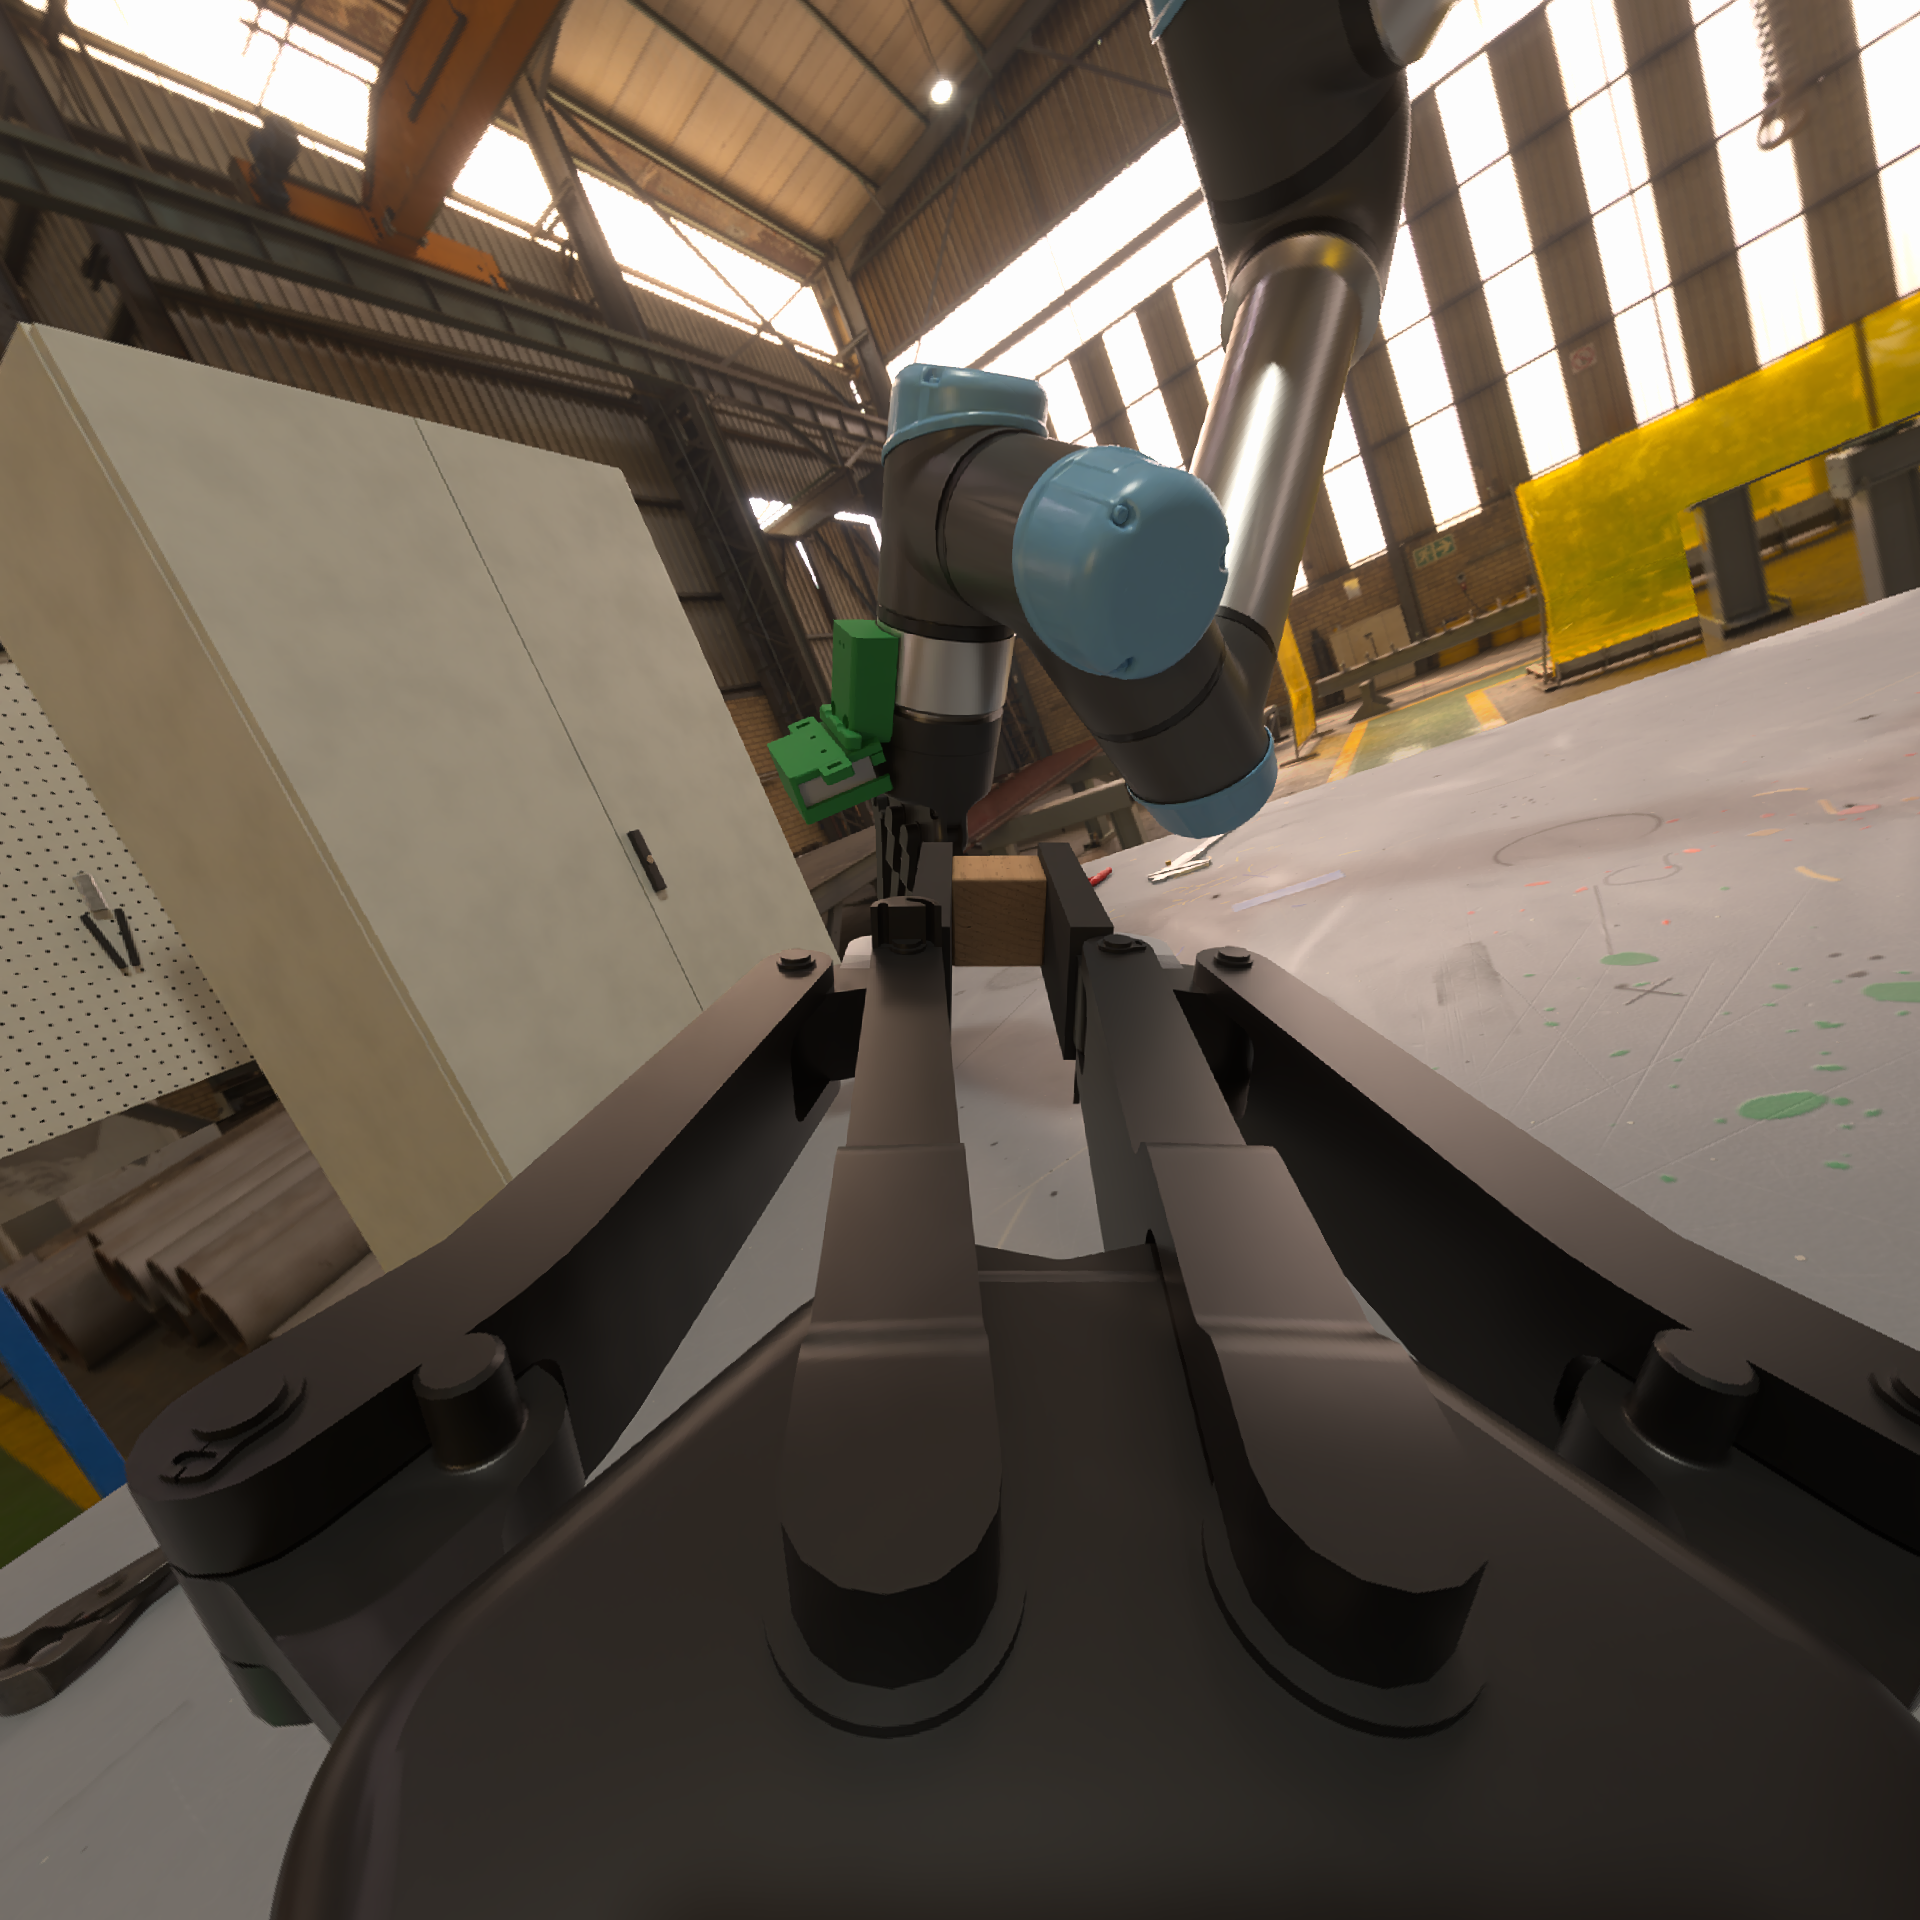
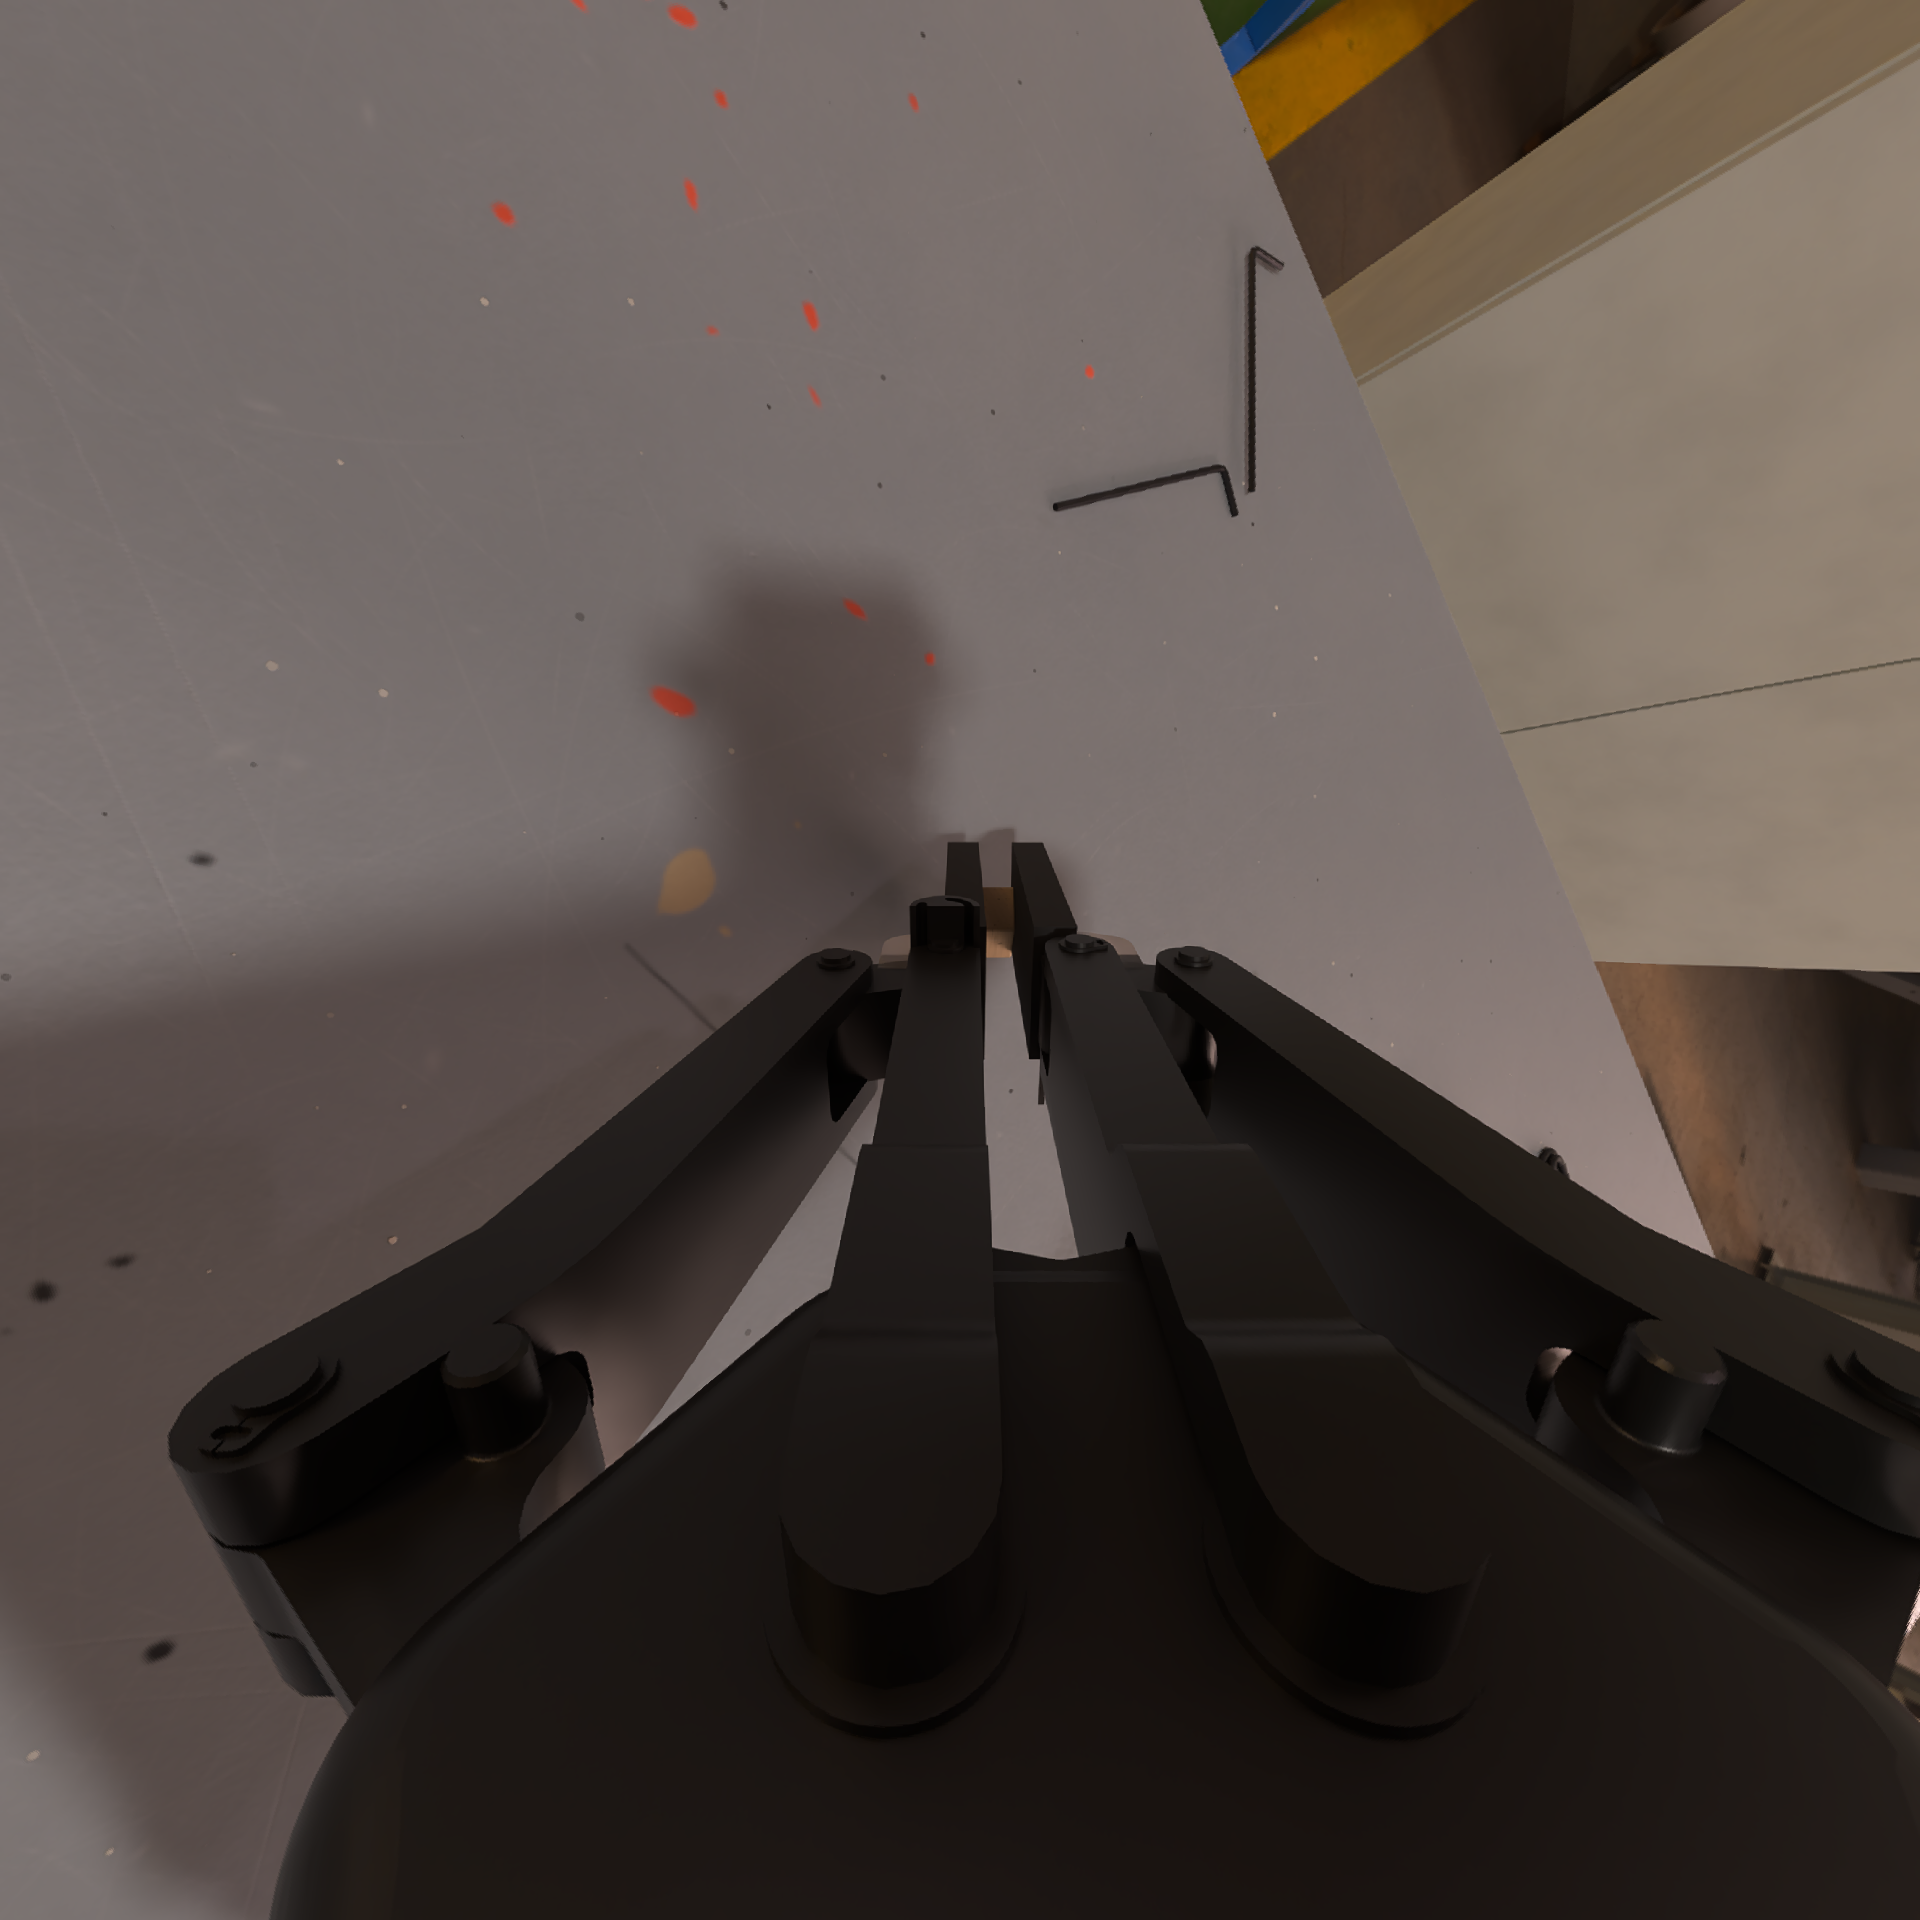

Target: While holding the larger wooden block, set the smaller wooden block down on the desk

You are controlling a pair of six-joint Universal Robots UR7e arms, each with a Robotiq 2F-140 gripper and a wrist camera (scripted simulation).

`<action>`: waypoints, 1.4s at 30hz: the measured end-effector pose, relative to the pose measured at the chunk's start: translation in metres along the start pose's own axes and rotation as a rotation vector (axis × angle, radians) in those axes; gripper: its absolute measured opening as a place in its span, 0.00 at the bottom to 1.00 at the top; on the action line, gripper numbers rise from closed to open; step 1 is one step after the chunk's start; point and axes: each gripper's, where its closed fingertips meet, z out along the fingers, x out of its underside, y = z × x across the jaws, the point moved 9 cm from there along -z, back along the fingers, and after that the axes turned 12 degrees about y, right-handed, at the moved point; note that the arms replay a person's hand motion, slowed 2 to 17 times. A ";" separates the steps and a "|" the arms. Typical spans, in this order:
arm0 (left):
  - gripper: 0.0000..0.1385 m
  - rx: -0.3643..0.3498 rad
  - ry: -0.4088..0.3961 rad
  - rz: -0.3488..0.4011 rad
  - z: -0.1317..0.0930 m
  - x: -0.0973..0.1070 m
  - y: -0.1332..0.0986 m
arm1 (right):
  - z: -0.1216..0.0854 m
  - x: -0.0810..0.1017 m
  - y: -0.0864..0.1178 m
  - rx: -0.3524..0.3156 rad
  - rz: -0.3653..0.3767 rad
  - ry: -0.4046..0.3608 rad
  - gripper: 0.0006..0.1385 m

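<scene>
Left wrist view shows the left hand (image 1: 1000, 914) pinching the larger wooden block (image 1: 997, 912) above the grey counter (image 1: 1558, 1039), I think to keep it held during the task. Right wrist view shows the right hand (image 2: 997, 894) pinching the smaller wooden block (image 2: 1000, 920), pointing down close over the counter, probably so it can be released gently.

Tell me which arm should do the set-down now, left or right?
Right, probably. The right gripper is shut on the narrower wooden block, points down at the desk and casts a nearby shadow there. The left gripper holds the wider block, which should stay held.
</scene>
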 end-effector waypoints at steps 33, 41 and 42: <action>0.16 -0.009 -0.001 -0.010 -0.001 0.000 0.003 | -0.042 0.017 0.005 0.056 0.043 -0.125 0.06; 0.16 -0.013 0.000 -0.026 -0.001 0.001 0.005 | -0.068 0.027 0.010 0.070 0.056 -0.181 0.06; 0.16 -0.014 0.000 -0.028 -0.001 0.001 0.005 | -0.072 0.028 0.010 0.071 0.057 -0.190 0.06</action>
